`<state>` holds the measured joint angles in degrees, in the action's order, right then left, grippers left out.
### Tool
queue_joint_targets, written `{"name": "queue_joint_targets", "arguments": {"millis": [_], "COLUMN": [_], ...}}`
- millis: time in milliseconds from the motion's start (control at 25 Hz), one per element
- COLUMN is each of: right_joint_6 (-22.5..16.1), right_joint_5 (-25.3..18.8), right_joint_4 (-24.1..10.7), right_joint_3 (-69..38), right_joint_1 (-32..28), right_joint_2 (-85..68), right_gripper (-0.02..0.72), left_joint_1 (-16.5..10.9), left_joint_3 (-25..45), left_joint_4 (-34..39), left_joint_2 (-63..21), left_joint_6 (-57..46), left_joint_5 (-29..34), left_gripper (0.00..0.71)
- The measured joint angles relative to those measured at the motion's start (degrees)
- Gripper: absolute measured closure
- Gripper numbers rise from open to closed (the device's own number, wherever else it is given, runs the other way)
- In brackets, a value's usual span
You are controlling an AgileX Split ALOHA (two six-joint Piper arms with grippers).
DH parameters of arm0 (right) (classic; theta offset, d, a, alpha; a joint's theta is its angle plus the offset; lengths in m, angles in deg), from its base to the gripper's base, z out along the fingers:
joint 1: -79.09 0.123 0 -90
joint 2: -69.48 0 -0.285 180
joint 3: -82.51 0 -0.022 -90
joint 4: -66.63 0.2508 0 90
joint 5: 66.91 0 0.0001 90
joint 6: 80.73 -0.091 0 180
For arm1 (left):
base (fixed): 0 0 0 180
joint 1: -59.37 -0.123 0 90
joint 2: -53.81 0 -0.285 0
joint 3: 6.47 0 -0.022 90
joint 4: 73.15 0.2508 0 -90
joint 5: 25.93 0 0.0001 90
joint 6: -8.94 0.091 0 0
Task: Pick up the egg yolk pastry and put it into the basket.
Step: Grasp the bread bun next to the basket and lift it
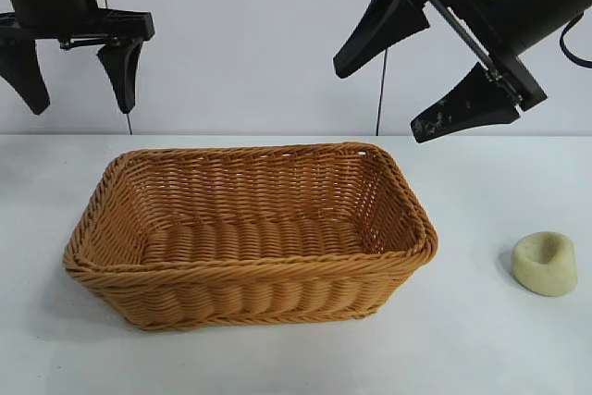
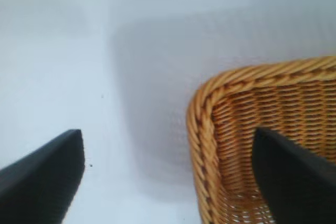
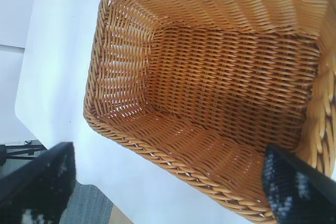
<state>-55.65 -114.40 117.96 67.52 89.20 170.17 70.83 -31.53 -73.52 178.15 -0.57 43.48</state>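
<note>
Overhead, my left gripper [image 1: 79,76] hangs above the far left corner of the basket [image 1: 111,261], fingers spread wide and holding nothing; its wrist view shows one finger [image 2: 44,174] over bare table [image 2: 79,51] and the other over the basket's corner [image 2: 202,124]. My right gripper [image 1: 416,90] is raised above the basket's far right side, tilted downward, jaws likewise wide apart and empty. I see the egg yolk pastry [image 1: 546,264] lying dent-up on the white table to the right of the basket, apart from it and below the right arm. Seen from the right wrist, the basket interior [image 3: 220,77] holds nothing.
</note>
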Motion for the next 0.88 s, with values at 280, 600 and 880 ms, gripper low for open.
{"name": "queue_joint_targets", "arguments": {"millis": [280,600,880], "right_joint_6": [0.00,-0.19,-0.19], "right_joint_5": [-0.01,-0.11,-0.11], "right_joint_4": [0.00,-0.12,-0.12], "right_joint_3": [0.00,0.00,0.00], "right_joint_1": [0.00,0.00,0.00], "right_joint_2": [0.00,0.00,0.00], "right_gripper": [0.041,0.041,0.041], "left_joint_1": [-7.25,-8.41,-8.41], "left_joint_3": [0.00,4.06,19.39], "left_joint_4": [0.37,0.37,0.37], "left_joint_2": [0.00,-5.13,-20.15], "left_joint_6": [1.61,3.68,3.84], "left_joint_5": [0.06,0.00,0.00], "left_gripper": [0.041,0.041,0.042]}}
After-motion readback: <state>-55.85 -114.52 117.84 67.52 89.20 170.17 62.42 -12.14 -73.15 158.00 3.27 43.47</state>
